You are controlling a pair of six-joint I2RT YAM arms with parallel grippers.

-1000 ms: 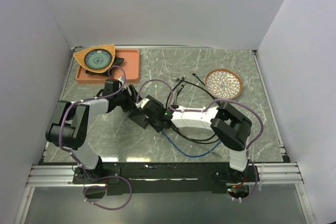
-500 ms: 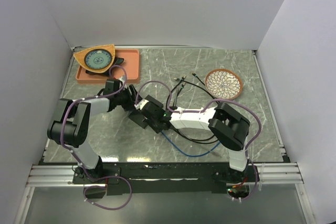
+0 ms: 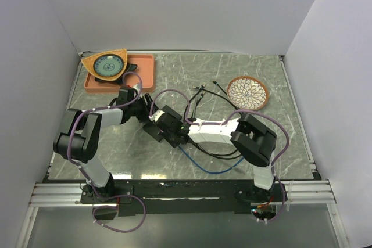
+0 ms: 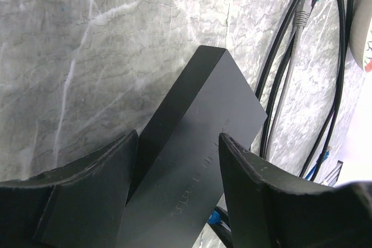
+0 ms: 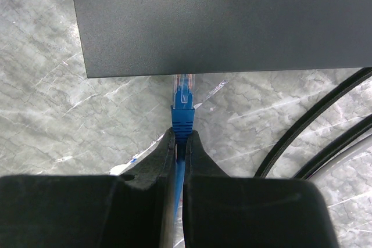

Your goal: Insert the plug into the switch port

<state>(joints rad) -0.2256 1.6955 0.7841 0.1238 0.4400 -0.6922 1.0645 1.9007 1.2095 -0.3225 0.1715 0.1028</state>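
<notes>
The switch is a flat matte-black box (image 4: 203,108), lying at an angle on the marble table. My left gripper (image 4: 177,143) straddles one end of it, its fingers still open. My right gripper (image 5: 182,135) is shut on the blue cable just behind the plug (image 5: 183,94). The plug's clear tip points at the box's (image 5: 221,21) near long edge and reaches under it. The switch port is hidden below the box's top face. In the top view both grippers meet at the box (image 3: 152,133), the left gripper (image 3: 145,111) behind it and the right gripper (image 3: 170,126) beside it.
An orange tray (image 3: 145,68) holding a bowl (image 3: 106,65) stands at the back left. A patterned plate (image 3: 247,92) sits at the back right. Black cables (image 3: 209,94) trail from the box toward the plate. The blue cable (image 3: 203,169) loops near the front edge.
The left jaws have narrowed a little around the box. The right gripper has edged left with the plug, toward the box's edge.
</notes>
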